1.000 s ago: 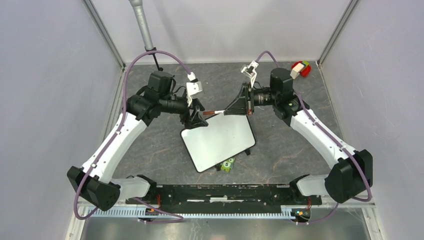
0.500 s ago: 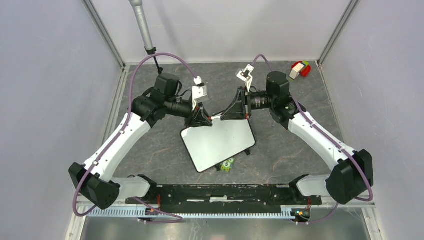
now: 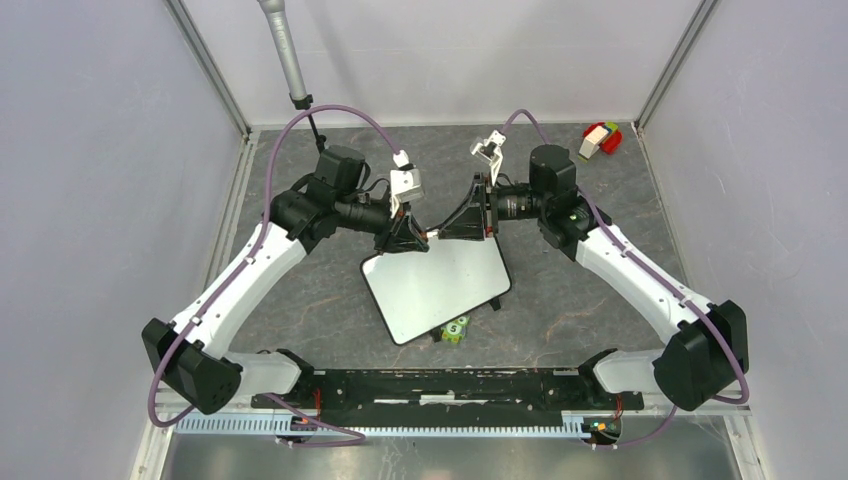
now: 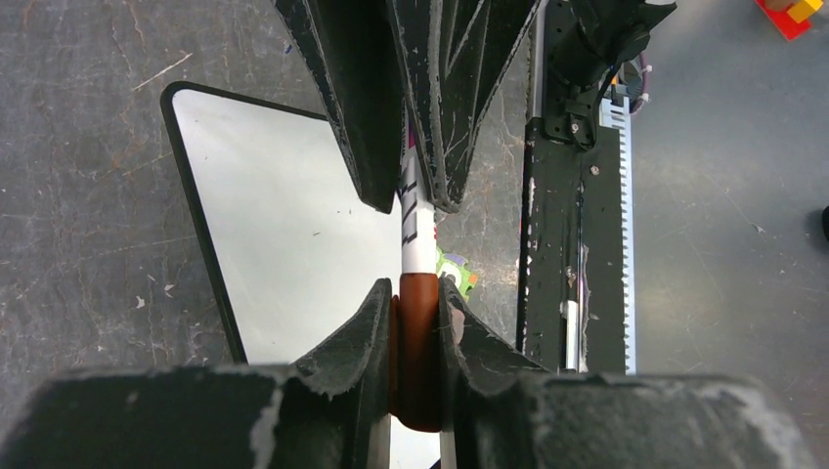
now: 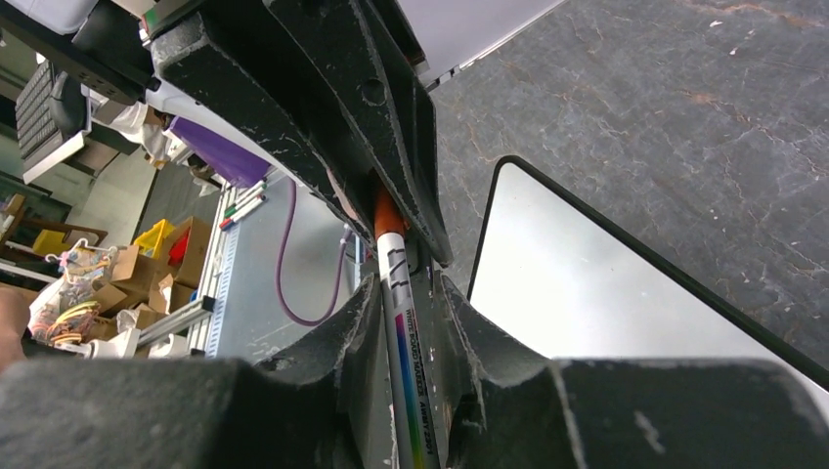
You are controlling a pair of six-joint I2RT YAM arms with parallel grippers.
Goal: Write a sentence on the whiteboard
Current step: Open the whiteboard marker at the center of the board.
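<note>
You're at the uncapping step: your left gripper [image 4: 414, 290] is pinched tight on the reddish-brown marker cap [image 4: 417, 362], while the white marker barrel [image 4: 418, 230] lies between the fingers of your right gripper [image 5: 406, 288], though I can't tell how firmly they clamp it. The whiteboard [image 3: 440, 285] lies flat just beneath both grippers, blank, no sentence on it yet. Next you'll likely need a firm right grip and a straight pull apart.

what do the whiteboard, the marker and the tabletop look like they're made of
The whiteboard has a smooth, faintly glossy white face, likely a coated panel, and a thin black rim, probably plastic. The marker has a white printed barrel and reddish-brown cap, both seemingly smooth plastic. The tabletop is dark grey, mottled and scratched: stone-look, perhaps laminate or a mat.
</note>
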